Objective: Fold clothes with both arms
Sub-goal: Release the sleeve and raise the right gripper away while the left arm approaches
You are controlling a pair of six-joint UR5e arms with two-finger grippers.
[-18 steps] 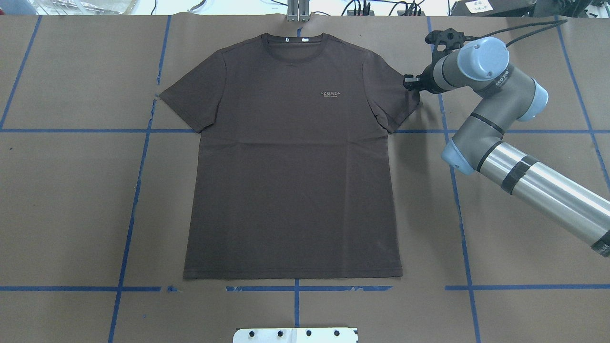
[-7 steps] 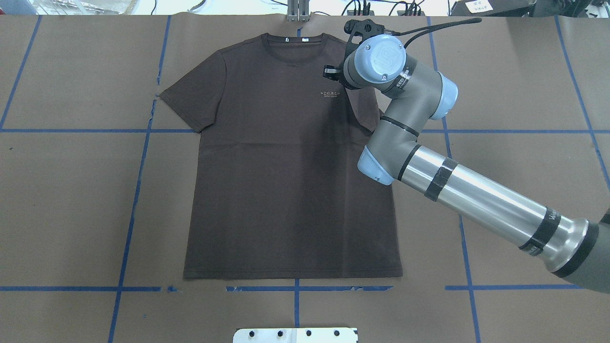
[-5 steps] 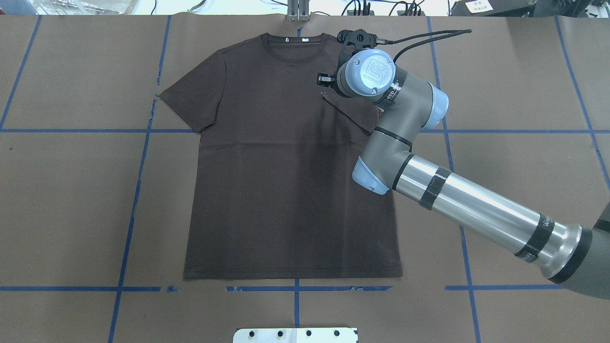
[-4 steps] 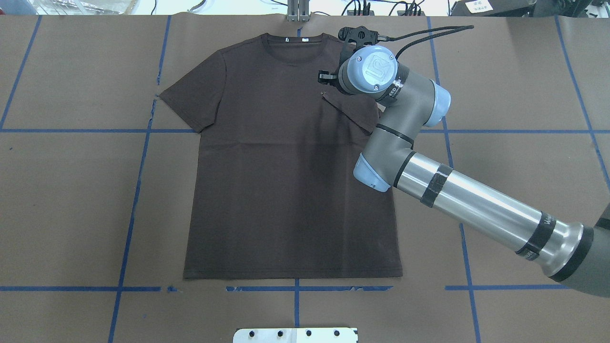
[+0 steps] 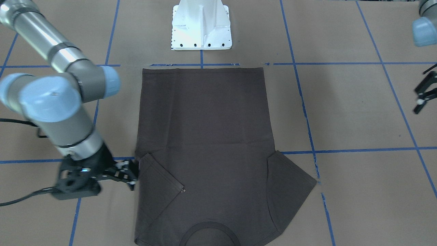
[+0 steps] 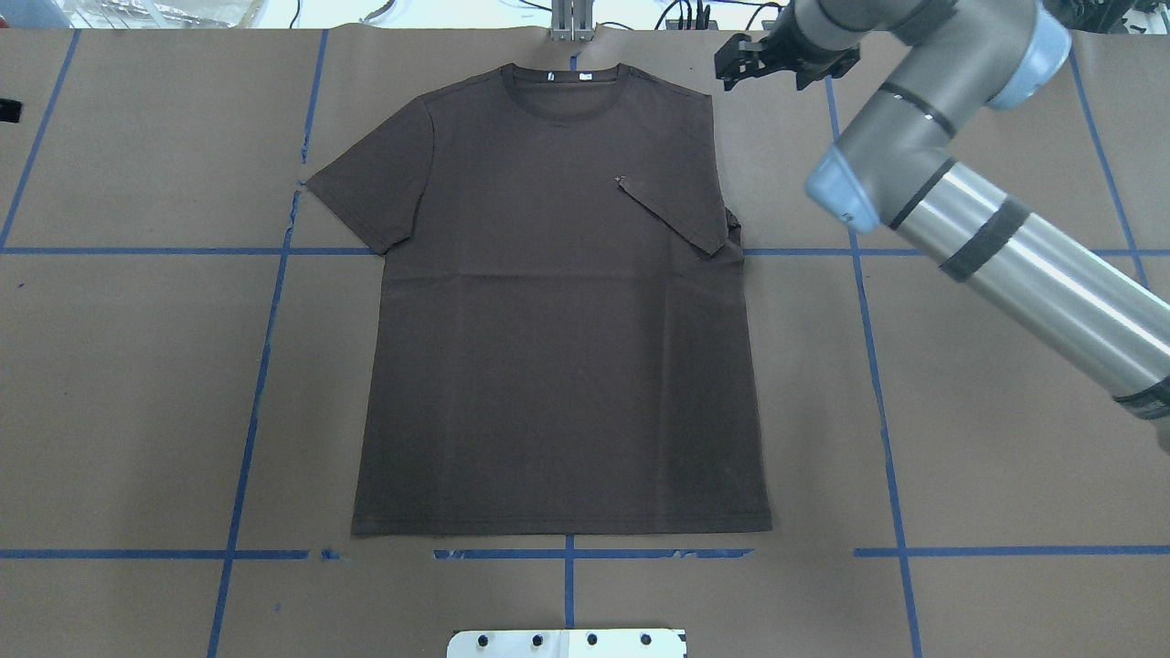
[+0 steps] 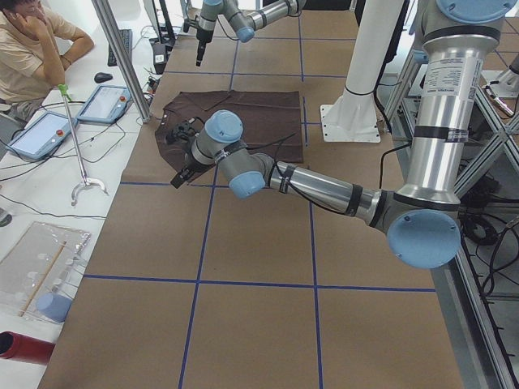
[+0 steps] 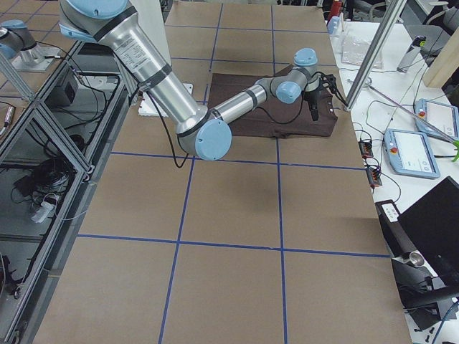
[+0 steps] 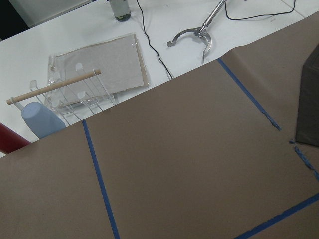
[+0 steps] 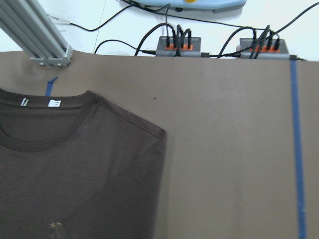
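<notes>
T-shirt (image 5: 205, 130) lies flat mid-frame in the front view, collar at bottom, long axis top-to-bottom. Folded sleeve (image 5: 158, 181) lies on the chest; spread sleeve (image 5: 293, 181) points right. Right gripper (image 5: 134, 175) at lower left, jaws apart, empty, just beside the shirt edge. Left gripper (image 5: 423, 95) at right edge, jaws apart, empty, nearer the spread sleeve, so likely its move.

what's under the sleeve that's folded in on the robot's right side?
The sleeve lies flat on the T-shirt chest. A small pale mark peeks out at its tip. Whatever else is on the chest beneath it is covered and cannot be seen.
</notes>
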